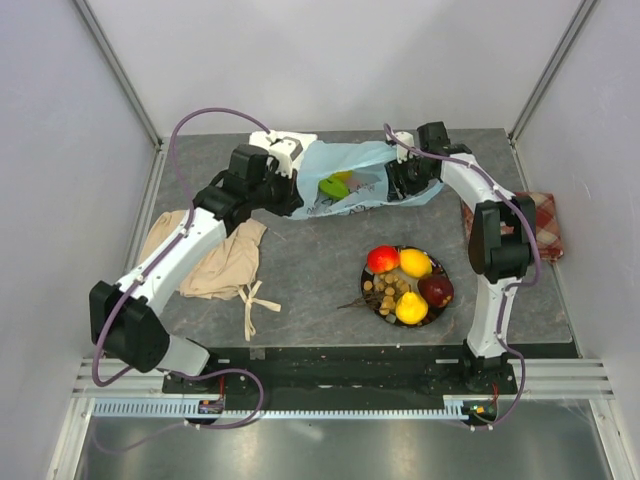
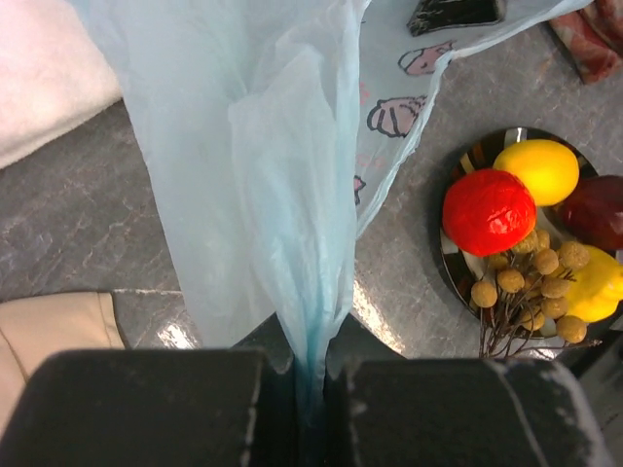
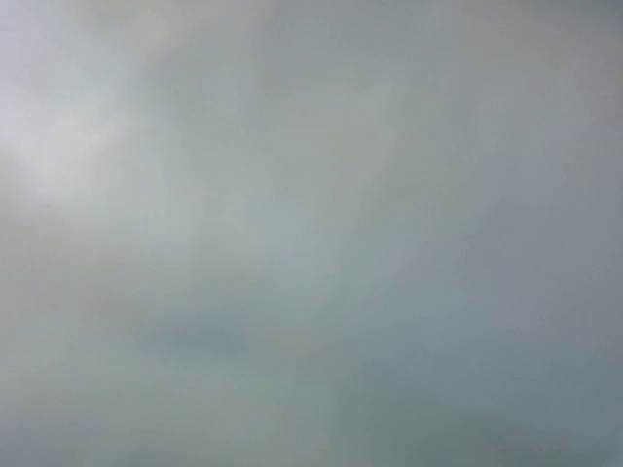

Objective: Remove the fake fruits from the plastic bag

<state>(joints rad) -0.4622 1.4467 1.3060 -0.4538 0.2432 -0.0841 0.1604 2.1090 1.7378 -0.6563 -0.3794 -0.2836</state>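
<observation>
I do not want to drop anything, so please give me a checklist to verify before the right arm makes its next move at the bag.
1. Left gripper shut on the plastic bag: ok.
2. Fruit to take out is inside, a green piece shows: ok.
3. Right gripper open or shut: part open.
4. Right wrist view usable: not ok, only blur.
5. Free spot on the plate: cannot tell.

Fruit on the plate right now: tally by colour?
Yellow: 2, lemon and pear
Red: 1, apple
Dark red: 1, dark-red fruit
Tan: 1, berry cluster
Total: 5
</observation>
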